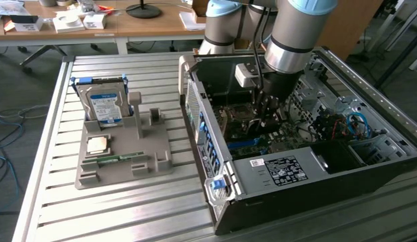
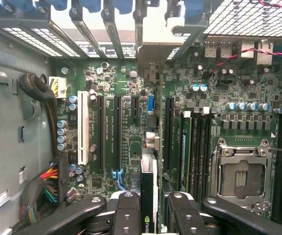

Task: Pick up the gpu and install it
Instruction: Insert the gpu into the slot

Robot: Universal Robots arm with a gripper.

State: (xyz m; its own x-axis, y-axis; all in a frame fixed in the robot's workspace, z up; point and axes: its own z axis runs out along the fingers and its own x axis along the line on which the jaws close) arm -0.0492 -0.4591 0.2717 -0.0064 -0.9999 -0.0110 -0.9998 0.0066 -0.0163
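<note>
Now you are at the install step: your end effector (image 2: pixel 154 209), closed partway, grips the thin dark flat gpu card (image 2: pixel 148 183) edge-on between its fingers, close over the green motherboard's (image 2: pixel 126 73) long black slots (image 2: pixel 117 132), so seating calls for squaring its edge with one slot.

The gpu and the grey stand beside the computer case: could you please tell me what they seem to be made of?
The gpu, gripped edge-on in the claw: dark matte circuit board, likely fibreglass laminate, judging by its thin flat edge; hard to confirm. The grey stand: probably moulded or printed plastic, given its even, dull grey surface and blocky ribs.
</note>
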